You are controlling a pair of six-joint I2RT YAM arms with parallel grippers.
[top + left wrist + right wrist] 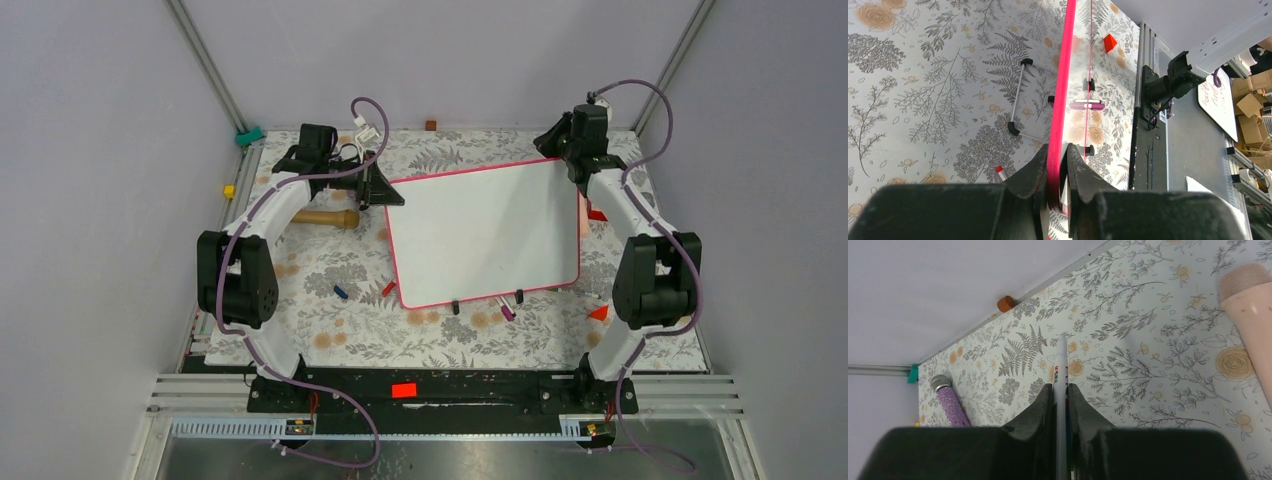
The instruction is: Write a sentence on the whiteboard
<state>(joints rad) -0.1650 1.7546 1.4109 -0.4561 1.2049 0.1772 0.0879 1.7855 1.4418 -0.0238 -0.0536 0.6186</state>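
Whiteboard (485, 235): we see it central on the tabletop (330, 255), turned slightly askew, its face plain white from above
Left gripper (1057, 149): we find it clamped on the board's pink frame at the far left corner
Right gripper (1060, 387): we note it pinched tight on a white marker (1062, 357), near the board's far right corner

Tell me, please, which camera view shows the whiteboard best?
The top external view: nearly the whole whiteboard shows there, face and pink frame. The left wrist view catches only a slanted strip of its face and its frame, clamped in the left gripper. The right wrist view shows none of it, only a pen in the right gripper.
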